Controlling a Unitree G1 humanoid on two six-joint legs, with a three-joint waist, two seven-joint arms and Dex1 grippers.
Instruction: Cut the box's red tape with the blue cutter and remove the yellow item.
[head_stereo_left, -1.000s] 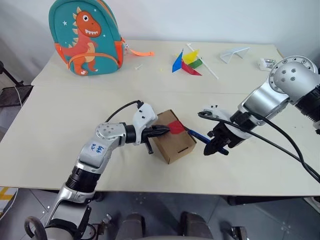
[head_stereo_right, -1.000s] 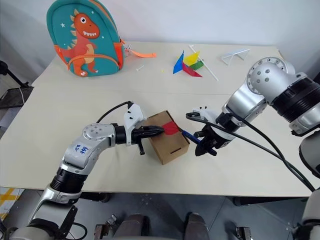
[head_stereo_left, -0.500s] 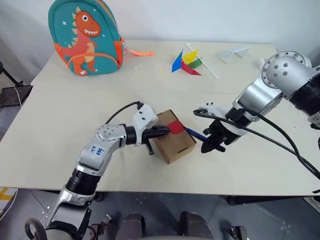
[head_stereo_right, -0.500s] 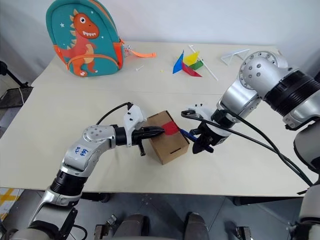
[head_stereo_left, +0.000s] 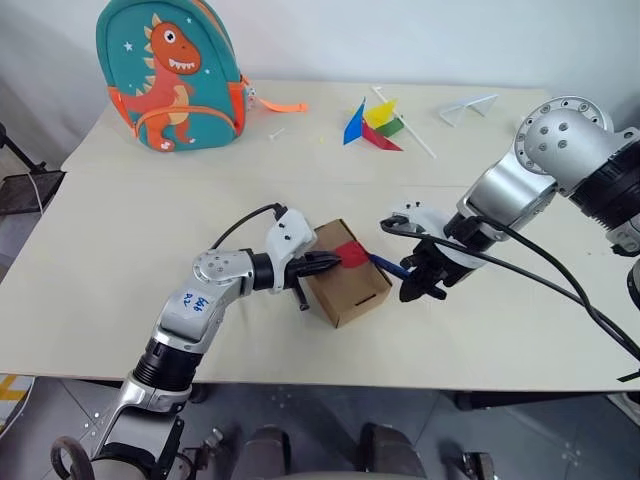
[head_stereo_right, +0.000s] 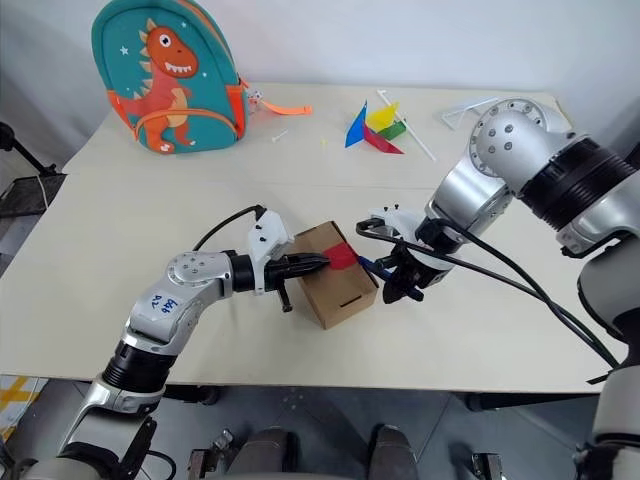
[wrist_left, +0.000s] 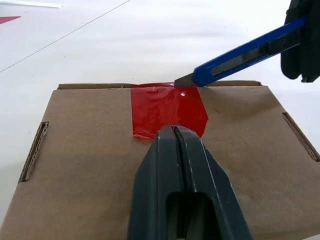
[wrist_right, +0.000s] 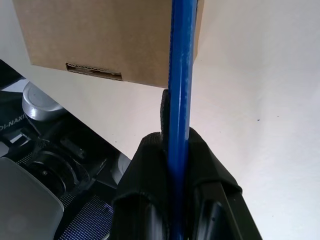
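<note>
The brown box (head_stereo_left: 347, 287) sits near the table's front edge, its red tape (head_stereo_left: 352, 253) on the top face reaching the far edge. My left gripper (head_stereo_left: 335, 262) is shut, its tip pressing on the box top at the near edge of the red tape (wrist_left: 167, 107). My right gripper (head_stereo_left: 416, 286) is shut on the blue cutter (head_stereo_left: 391, 267), to the right of the box. The blade end of the cutter (wrist_left: 247, 51) meets the tape's far edge at the box's rim. In the right wrist view the cutter (wrist_right: 179, 95) runs up across the box (wrist_right: 100, 40). The yellow item is in view at the back.
A teal dinosaur backpack (head_stereo_left: 170, 75) stands at the table's back left. A multicoloured pinwheel (head_stereo_left: 375, 125) and a white folded piece (head_stereo_left: 468, 108) lie at the back. A black cable (head_stereo_left: 560, 290) trails from my right arm over the table.
My right arm's elbow has swung inward to the left. The cutter's tip stays at the red tape. The left gripper and the box have not moved.
</note>
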